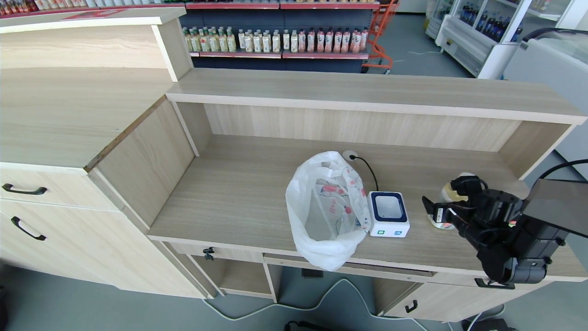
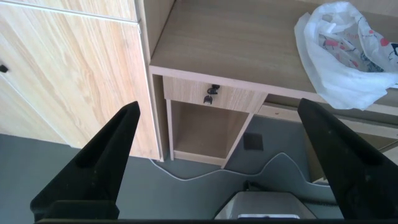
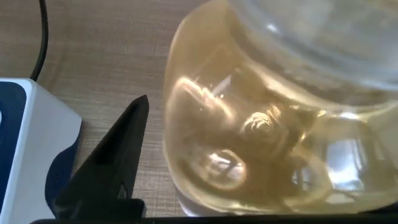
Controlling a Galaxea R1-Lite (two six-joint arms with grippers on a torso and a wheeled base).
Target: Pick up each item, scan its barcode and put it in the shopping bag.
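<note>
Right wrist view: the right gripper [image 1: 446,196] straddles the bottle [image 3: 261,124]. One finger [image 3: 112,168] stands just beside the bottle wall, with a sliver of counter [image 1: 239,193] showing between them. The other finger is hidden. The jaws are parted, not clamped. The bottle holds yellowish liquid and stands on the counter, near the scanner [image 1: 388,214], to its right. The bag [image 1: 326,211] sits open-mouthed against the scanner's left side. Left gripper [image 2: 217,106]: jaws wide, empty, high in front of the counter edge.

A wooden counter [image 1: 239,193] stands before shelves of bottles [image 1: 275,41] and a glass-fronted cooler [image 1: 482,50].
</note>
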